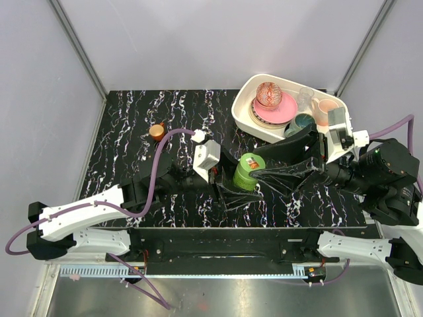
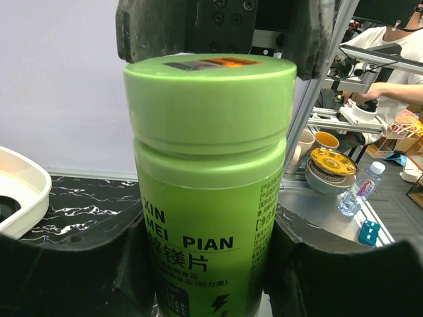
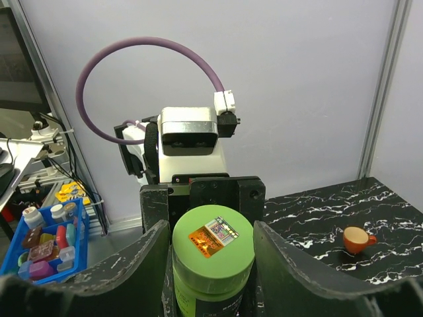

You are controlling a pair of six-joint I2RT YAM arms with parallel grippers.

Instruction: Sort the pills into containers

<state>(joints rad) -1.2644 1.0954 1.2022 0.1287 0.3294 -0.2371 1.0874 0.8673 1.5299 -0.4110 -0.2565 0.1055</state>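
A green pill bottle [image 1: 248, 170] is held upright well above the black marbled table, between my two grippers. My left gripper [image 2: 211, 264] is shut on the bottle's body [image 2: 211, 185], a dark finger pressed on each side. From the right, my right gripper [image 3: 211, 247] is partly open around the bottle's green cap [image 3: 213, 241], which has an orange and silver sticker on top. Both its fingers are at the cap's sides. From above, the left gripper [image 1: 228, 188] and right gripper [image 1: 266, 173] meet at the bottle. The pills are out of view.
A small orange cup [image 1: 157, 131] sits at the back left of the table. A white tray [image 1: 242, 117] at the back right holds plates, bowls and cups. The purple cable of the left arm [image 1: 162, 158] loops over the table. A blue bin [image 3: 46, 247] stands beyond the table.
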